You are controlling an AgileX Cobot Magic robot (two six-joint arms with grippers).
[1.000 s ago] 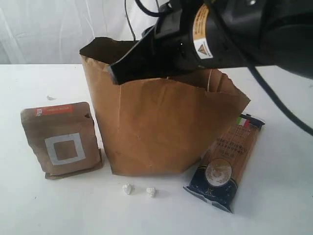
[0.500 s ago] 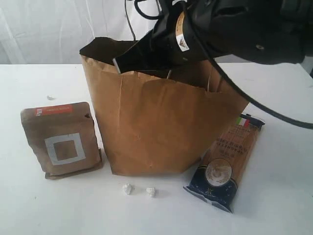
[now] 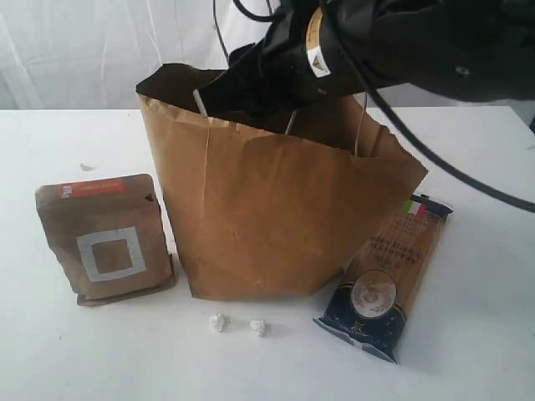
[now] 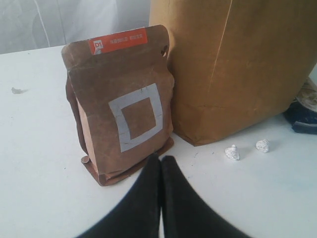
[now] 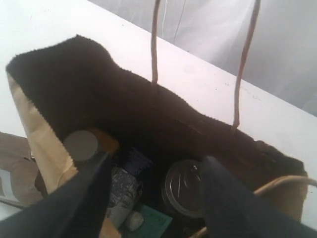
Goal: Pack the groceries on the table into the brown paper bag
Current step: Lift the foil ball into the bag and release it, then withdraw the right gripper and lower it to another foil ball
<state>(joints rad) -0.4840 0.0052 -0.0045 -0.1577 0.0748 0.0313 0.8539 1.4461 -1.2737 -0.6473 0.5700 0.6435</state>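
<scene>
Brown paper bag [image 3: 276, 217]: stands upright at centre frame in the exterior view, on the white table [image 3: 67, 359]. Mouth open, paper creased, one twisted handle [image 3: 359, 125] upright at the rear rim.

Right gripper [image 5: 156, 161]: arm comes in from the upper right of the exterior view, with the head down at the bag's mouth. Wrist view shows the two dark fingers spread apart with nothing between them, so the jaws stand wide and empty, over the bag's interior.

Inside the bag, by the right wrist view: dark metal-lidded jar [image 5: 183, 186] lying low between the fingers. Tan-lidded clear nut jar [image 5: 81, 145] against the bag's wall. Other packs beside them are too dark to name.

Left gripper [image 4: 161, 161]: fingers pressed together, holding nothing. It is held well above the table, back from the brown kraft pouch [image 3: 104, 238], not touching it.

Pouch: upright, left of the bag in the exterior view, just beside it. White square outline on its face, orange label strip at the top.

Spaghetti pack [image 3: 389, 276]: lower right of the bag, lying flat at a slant, its upper end close against the bag's side.

Two small crumpled foil bits [image 3: 217, 322] lie on the table in front of the bag, near each other.
</scene>
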